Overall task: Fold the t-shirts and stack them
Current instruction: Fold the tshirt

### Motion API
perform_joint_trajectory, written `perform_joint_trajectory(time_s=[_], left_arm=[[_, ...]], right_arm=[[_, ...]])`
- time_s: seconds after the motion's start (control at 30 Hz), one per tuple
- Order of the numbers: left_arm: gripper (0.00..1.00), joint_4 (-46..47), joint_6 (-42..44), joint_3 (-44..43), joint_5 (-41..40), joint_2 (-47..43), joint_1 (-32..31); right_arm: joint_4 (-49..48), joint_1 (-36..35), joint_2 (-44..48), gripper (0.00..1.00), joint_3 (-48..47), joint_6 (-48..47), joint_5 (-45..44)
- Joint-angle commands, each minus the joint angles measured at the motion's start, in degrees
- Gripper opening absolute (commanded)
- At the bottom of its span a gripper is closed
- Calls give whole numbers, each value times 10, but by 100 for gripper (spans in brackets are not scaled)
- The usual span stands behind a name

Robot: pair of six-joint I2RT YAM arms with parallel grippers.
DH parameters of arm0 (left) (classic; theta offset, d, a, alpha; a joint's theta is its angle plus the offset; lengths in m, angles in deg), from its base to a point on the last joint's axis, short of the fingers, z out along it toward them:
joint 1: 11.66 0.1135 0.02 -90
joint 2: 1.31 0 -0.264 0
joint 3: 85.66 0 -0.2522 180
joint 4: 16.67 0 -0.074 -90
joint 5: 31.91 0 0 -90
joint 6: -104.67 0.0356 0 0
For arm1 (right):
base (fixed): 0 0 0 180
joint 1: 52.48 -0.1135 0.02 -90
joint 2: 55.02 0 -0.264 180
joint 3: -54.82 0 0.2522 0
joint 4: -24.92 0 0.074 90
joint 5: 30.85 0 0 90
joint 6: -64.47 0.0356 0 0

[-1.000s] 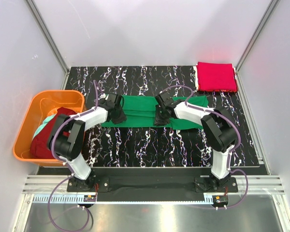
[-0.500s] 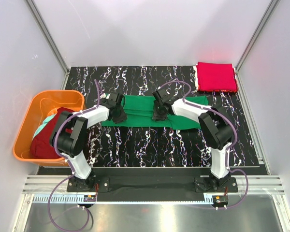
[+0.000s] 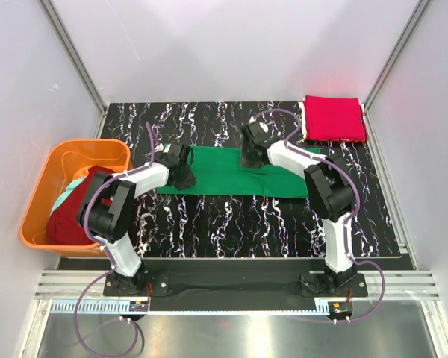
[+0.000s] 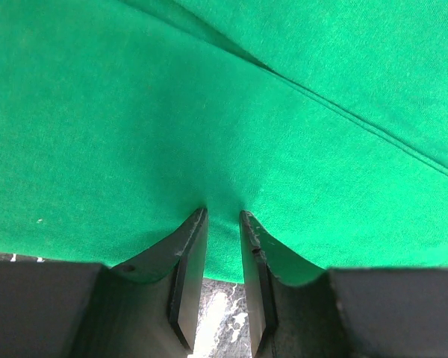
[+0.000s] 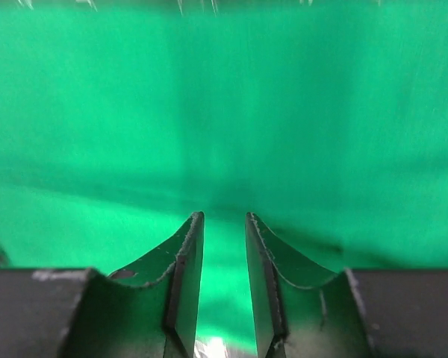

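- Top external view: the green t-shirt (image 3: 224, 173) lies flat in the middle of the dark marbled bench (image 3: 231, 224). It forms a long band that runs from 9 o'clock to 3 o'clock.
- The left gripper (image 3: 185, 179) is low on the 9 o'clock end of this band, near its 6 o'clock edge.
- The right gripper (image 3: 248, 158) is on the 12 o'clock edge of the band, a little toward 3 o'clock from its middle.
- The red t-shirt (image 3: 334, 118) is folded into a neat rectangle in the 1 o'clock corner of the bench, well apart from the green one.
- The orange basket (image 3: 41, 190) stands at 9 o'clock, just beside the bench edge. Inside it are a maroon t-shirt (image 3: 63, 224) and a pale teal garment (image 3: 69, 192), both crumpled and touching each other.
- Left wrist view: the fingers (image 4: 188, 261) are almost pressed together. The green cloth puckers into their tips, which are on it a little in from its edge; in the slit below, the marbled bench shows.
- Right wrist view: the fingers (image 5: 185, 261) stand close, with a narrow slit between them and green cloth all around. The picture is blurred, and I cannot tell whether cloth is caught between them.
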Motion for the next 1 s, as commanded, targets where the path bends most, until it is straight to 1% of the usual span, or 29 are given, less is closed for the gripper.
perform_joint_trajectory(time_s=[0.0,0.07,0.1,0.13,0.17,0.23,0.27,0.3,0.33,0.37,0.4,0.43,0.47,0.5,0.57,0.6,0.63,0.67,0.7,0.73,0.77,0.83,0.9,0.97], left_arm=[[30,-14,3,14,-31,7,1],[30,-20,10,11,-32,-6,0],[30,-23,15,12,-34,-16,-2],[31,-27,17,11,-40,-41,-6],[33,-28,24,9,-42,-54,-9],[36,-27,32,1,-32,-77,-18],[38,-22,41,-5,-20,-89,-22],[40,-14,46,-19,-7,-93,-28],[40,-6,47,-24,22,-93,-42],[40,29,55,-28,41,-89,-50],[40,50,58,-37,71,-83,-62],[39,83,60,-46,83,-73,-86],[38,99,61,-56,95,-63,-99],[36,111,58,-77,111,-33,-123],[33,137,47,-99,113,-3,-147],[33,149,42,-107,111,30,-158],[33,163,35,-125,111,44,-175],[32,166,22,-136,112,62,-182],[32,166,16,-144,110,74,-188],[33,164,10,-151,97,96,-197],[35,165,1,-163,93,105,-202],[37,170,-8,-171,91,125,-209],[41,168,-13,-184,81,137,-215],[41,159,-12,-200,84,158,-216]], right_arm=[[-12,21,-34,36,-81,-37,-30],[13,25,-32,37,-114,-50,-25],[33,27,-21,38,-115,-54,-20],[39,27,-8,40,-112,-55,-14],[64,26,22,43,-105,-58,-9],[81,27,64,49,-80,-62,-14],[94,29,103,52,-48,-63,-15],[105,32,123,57,-30,-62,-17],[112,40,141,58,-11,-53,-13],[107,69,184,58,39,-48,20],[101,87,207,59,69,-42,39],[92,112,232,59,98,-33,56],[77,135,277,59,150,-32,90],[71,182,297,62,171,-32,98],[79,222,331,66,207,-49,110],[80,261,339,67,217,-56,119],[79,278,343,70,226,-66,130],[74,298,348,71,243,-68,159],[69,333,350,71,252,-69,172],[65,348,350,71,260,-67,182],[51,358,349,70,273,-66,211],[44,375,344,68,277,-63,229],[36,377,339,63,285,-60,236],[33,381,328,60,292,-50,241]])
